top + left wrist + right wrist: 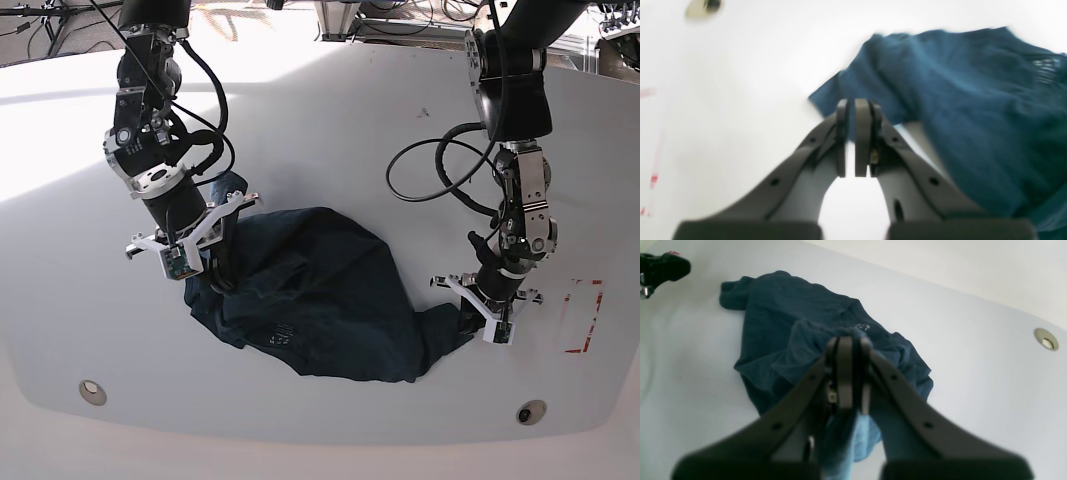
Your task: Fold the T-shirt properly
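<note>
The T-shirt point(320, 300) lies crumpled in a loose heap near the middle of the white table point(330, 110), spreading from the left-hand arm across toward the right-hand arm in the base view. Its pale printed neck label point(281, 335) shows faintly on the near left part of the heap.

The right gripper point(849, 340), on the left of the base view, has its jaws pressed together on a bunched fold of the navy cloth. In its wrist view the fabric rises up between the fingers point(844, 373) and hangs down below them toward the camera, so that edge of the shirt is lifted off the table while the rest trails away on the surface behind.

The left gripper point(856, 103), on the right of the base view, is held above the near right corner of the shirt. Its jaws are drawn nearly together, with only a thin slit between the pads point(863, 140), and blue cloth shows beyond the tips, lying on the table.

A round metal grommet point(531, 411) sits in the table near the front right, another point(92, 390) at the front left, and red tape marks point(585, 318) lie right of the left gripper.
</note>
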Motion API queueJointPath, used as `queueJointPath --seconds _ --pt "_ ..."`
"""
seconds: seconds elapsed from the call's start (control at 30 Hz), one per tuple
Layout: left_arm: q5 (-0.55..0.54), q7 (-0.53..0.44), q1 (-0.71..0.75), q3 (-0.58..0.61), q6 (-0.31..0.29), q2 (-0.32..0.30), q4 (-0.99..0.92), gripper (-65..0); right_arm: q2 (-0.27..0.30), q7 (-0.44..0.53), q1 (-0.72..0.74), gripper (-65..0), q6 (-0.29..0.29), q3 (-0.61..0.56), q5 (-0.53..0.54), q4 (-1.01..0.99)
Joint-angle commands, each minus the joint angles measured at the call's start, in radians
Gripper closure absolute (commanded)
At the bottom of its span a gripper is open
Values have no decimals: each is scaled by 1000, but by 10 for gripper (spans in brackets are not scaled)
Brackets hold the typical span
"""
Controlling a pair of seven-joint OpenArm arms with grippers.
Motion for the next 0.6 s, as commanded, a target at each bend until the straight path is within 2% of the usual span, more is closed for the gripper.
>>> queueJointPath --seconds 0.0,0.13,0.27,0.33,0.4,0.57 --pt "-6 -30 -28 56 -3 19 -4 -38 2 33 19 -1 -2 2 6 19" --pt "-9 -38 -34 71 -3 22 -32 -69 2 32 17 -1 -2 1 7 17" --pt "-15 -26 -34 70 -5 24 -55 -128 4 34 20 -2 -1 -1 10 11" --pt "-22 -18 -35 64 -9 24 -66 -172 5 34 22 -2 0 -2 9 4" --pt "-38 -22 -28 69 -6 31 -74 -279 8 30 24 -5 -2 -3 9 2" --pt "-45 -36 -28 75 -8 31 -85 -393 9 30 24 -6 -2 -2 10 2"
